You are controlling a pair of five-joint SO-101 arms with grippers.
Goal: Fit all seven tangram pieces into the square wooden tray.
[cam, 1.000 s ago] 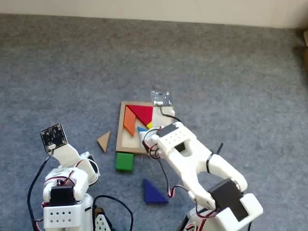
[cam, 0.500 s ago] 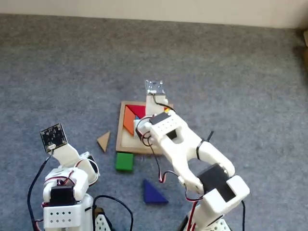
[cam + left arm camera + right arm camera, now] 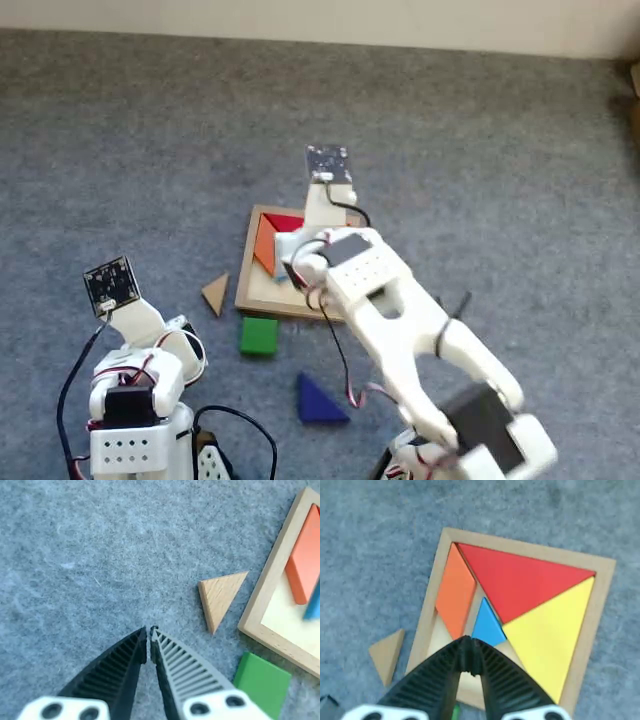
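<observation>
1. We log the tray (image 3: 520, 544) on the grey carpet (image 3: 480, 150); the red triangle (image 3: 520, 582), yellow triangle (image 3: 552, 630), orange piece (image 3: 455, 592) and blue triangle (image 3: 487, 625) lie inside.
2. The tan triangle (image 3: 220, 597) and green square (image 3: 262, 682) lie just beside the tray, and the dark blue triangle (image 3: 318, 400) lies farther off.
3. The right tool (image 3: 468, 645) is over the tray, jaws together.
4. The left tool (image 3: 149, 630) is near the tan triangle, jaws narrow, almost touching.

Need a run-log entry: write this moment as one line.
in tray: red, yellow, orange, blue | on carpet: tan triangle, green square, navy triangle | left gripper: shut, by tan triangle | right gripper: shut, over tray
</observation>
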